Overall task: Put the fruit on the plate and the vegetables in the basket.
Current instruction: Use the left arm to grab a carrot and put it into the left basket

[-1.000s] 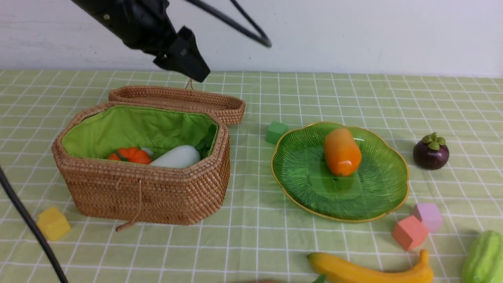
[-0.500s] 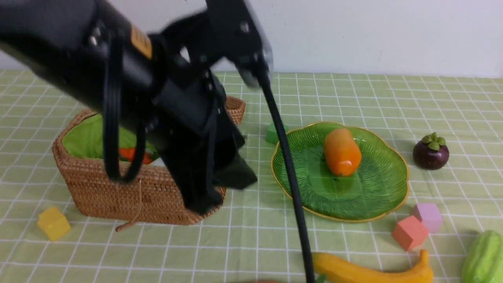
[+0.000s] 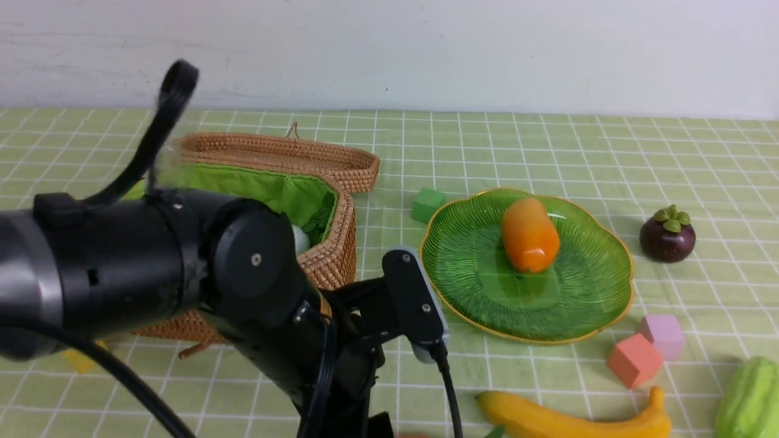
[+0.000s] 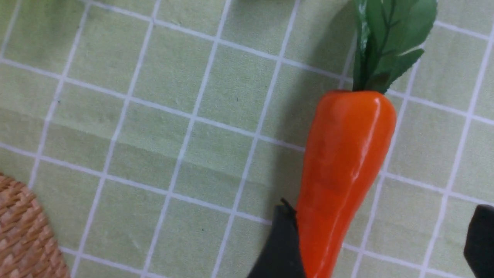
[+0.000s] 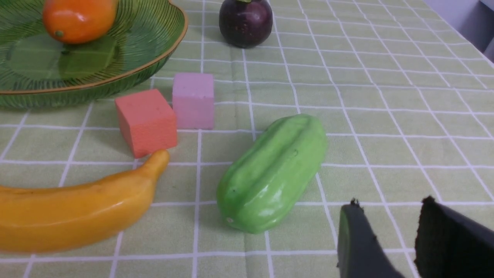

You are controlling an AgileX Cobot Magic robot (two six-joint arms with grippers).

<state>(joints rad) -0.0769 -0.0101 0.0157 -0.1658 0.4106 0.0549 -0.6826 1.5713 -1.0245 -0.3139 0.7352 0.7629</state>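
fruit 3: one orange-yellow oval toy mango (image 3: 529, 234) on wide green glass plate (image 3: 584, 316); one long yellow banana (image 3: 572, 420), one round purple mangosteen (image 3: 667, 234) beside plate on surface | veg outside 2: one glossy red-orange carrot (image 4: 343, 166), one ridged green gourd (image 3: 751, 398) | left end effector (image 4: 382, 216) open, carrot tip between fingers | right end effector (image 5: 389, 204) open, empty

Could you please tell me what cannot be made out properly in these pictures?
Front view: the left arm covers most of the basket, hiding nearly everything inside.
Front view: the gourd is cut off by the right edge.
Left wrist view: the picture's edge cuts off the carrot and the fingers of the left gripper.
Right wrist view: the banana is cut off by the edge.
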